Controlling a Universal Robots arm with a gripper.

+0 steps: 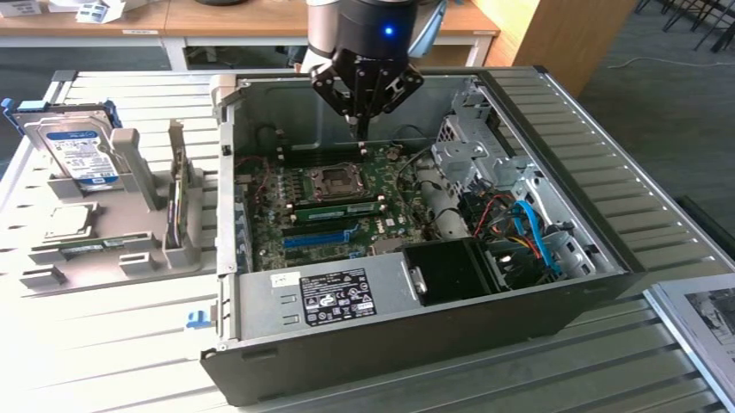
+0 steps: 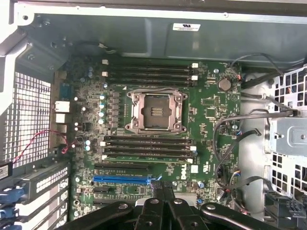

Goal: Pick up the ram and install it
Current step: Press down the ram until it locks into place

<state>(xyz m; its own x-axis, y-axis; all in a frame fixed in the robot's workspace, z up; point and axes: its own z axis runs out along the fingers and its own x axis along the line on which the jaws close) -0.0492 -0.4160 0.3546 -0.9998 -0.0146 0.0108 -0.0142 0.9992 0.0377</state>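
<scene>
Ram installation looks to be at the seating stage. The open computer case (image 1: 558, 320) lies on its side with the motherboard (image 2: 211, 103) facing up. The gripper (image 1: 361, 131) hangs over the board's far slots, its claw pressed together and pinching nothing. The ram (image 1: 342, 209) seems to sit in a slot just beside the CPU socket (image 1: 336, 181), long axis running between the exterior view's left and right. Whether it is latched I cannot tell; any press calls for a straight, even push.
</scene>
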